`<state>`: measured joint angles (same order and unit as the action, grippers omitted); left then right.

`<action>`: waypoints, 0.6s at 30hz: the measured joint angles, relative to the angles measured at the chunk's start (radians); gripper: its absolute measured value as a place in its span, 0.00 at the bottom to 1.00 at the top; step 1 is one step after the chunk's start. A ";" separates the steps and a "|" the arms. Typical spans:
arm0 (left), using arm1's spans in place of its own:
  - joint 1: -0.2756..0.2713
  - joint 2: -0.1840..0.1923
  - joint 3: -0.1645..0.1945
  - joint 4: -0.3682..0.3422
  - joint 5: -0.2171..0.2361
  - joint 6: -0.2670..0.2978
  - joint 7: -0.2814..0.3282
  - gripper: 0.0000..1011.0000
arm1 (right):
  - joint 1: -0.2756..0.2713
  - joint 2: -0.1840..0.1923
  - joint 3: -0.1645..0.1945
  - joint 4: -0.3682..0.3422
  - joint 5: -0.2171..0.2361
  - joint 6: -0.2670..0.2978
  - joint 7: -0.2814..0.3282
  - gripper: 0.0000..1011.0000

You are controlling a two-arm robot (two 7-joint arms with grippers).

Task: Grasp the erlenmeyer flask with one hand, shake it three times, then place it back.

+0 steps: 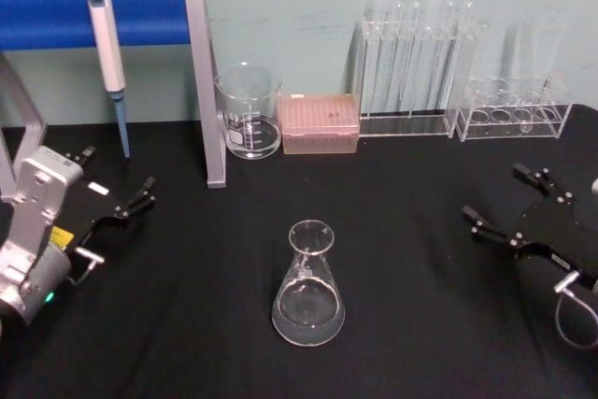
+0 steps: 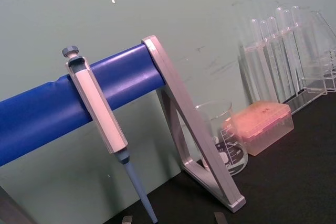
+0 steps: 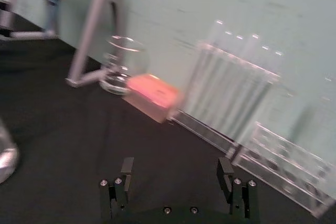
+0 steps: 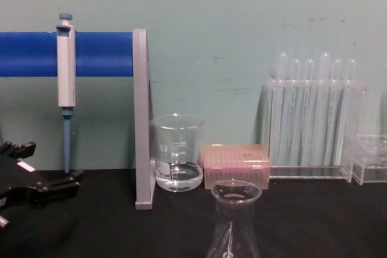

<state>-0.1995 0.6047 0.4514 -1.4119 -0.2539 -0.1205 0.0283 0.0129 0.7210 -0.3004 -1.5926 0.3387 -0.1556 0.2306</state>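
Observation:
The erlenmeyer flask [image 1: 308, 287] is clear glass and stands upright on the black table, near the middle and towards the front. Its rim and neck rise at the bottom of the chest view as the flask [image 4: 234, 219]. My left gripper [image 1: 113, 178] rests open near the table's left edge, well apart from the flask, and appears again as the left gripper [image 4: 42, 167]. On the right side my right gripper [image 1: 498, 195] is open with nothing between its fingers, also far from the flask. The right wrist view shows the right gripper [image 3: 176, 167] with its jaws spread wide.
At the back left a pipette [image 1: 107, 53] hangs on a blue bar with a grey stand [image 1: 207, 91]. A glass beaker [image 1: 249, 111], a pink tip box [image 1: 320, 123], a test tube rack [image 1: 416, 67] and a low clear rack [image 1: 514, 114] line the back wall.

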 joint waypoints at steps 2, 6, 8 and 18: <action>0.000 0.000 0.000 0.000 0.000 0.000 0.000 0.99 | -0.004 0.005 -0.002 -0.009 0.010 -0.010 0.039 0.99; 0.000 0.000 0.000 0.000 0.000 0.000 0.000 0.99 | -0.004 0.009 -0.010 -0.020 0.025 -0.030 0.109 0.99; 0.000 0.000 0.000 0.000 0.000 0.000 0.000 0.99 | -0.001 0.008 -0.013 -0.021 0.030 -0.038 0.134 0.99; 0.000 0.000 0.000 0.000 0.000 0.000 0.000 0.99 | 0.040 -0.010 -0.047 -0.011 0.056 -0.070 0.290 0.99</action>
<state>-0.1996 0.6046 0.4514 -1.4120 -0.2539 -0.1205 0.0283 0.0528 0.7114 -0.3475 -1.6039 0.3951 -0.2254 0.5202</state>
